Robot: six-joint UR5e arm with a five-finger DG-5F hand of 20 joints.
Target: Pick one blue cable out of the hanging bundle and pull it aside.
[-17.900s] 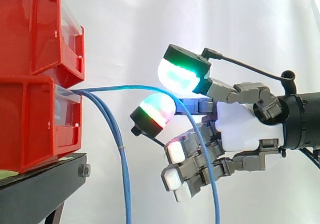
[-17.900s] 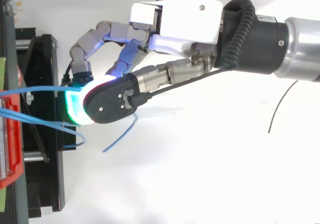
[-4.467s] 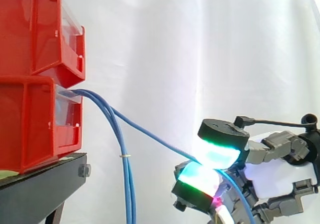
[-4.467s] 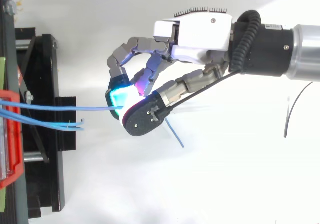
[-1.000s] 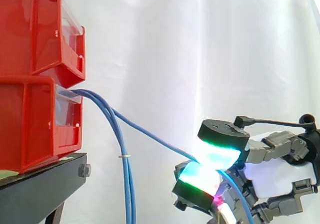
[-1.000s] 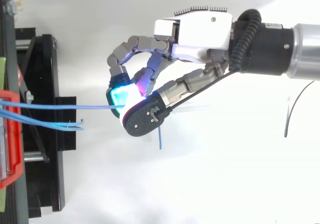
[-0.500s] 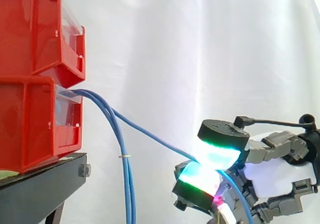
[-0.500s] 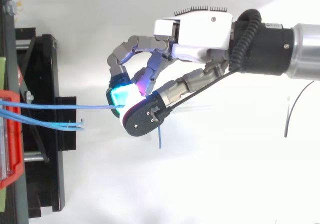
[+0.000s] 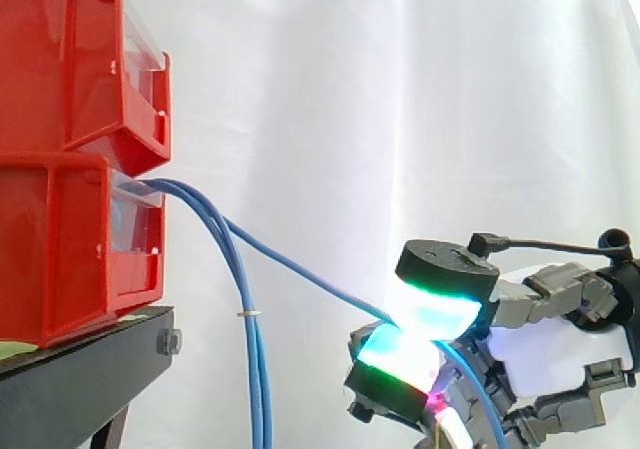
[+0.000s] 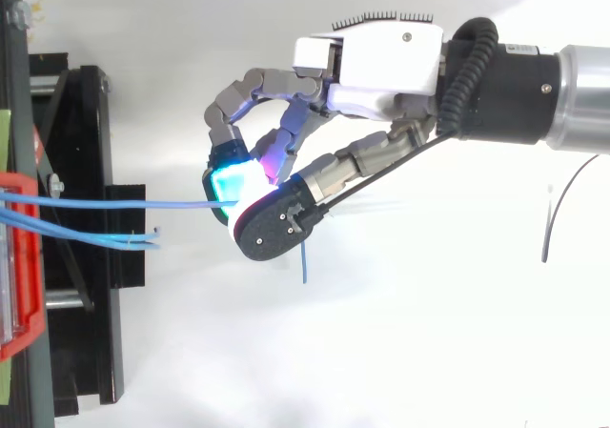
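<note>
blue cable (image 9: 300,267), thin and bendy, is pinched between the glowing pads (image 9: 440,312) of the hand (image 10: 372,61) and runs tight from there up to the red bin (image 9: 60,249). the bundle (image 9: 257,379) hangs apart, between hand and bin, so the pull aside looks nearly done; next, keep the grip gentle.

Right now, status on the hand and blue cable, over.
Hand shut on one blue cable. Cable stretched from lower red bin, apart from hanging bundle. Nothing in the way.
</note>
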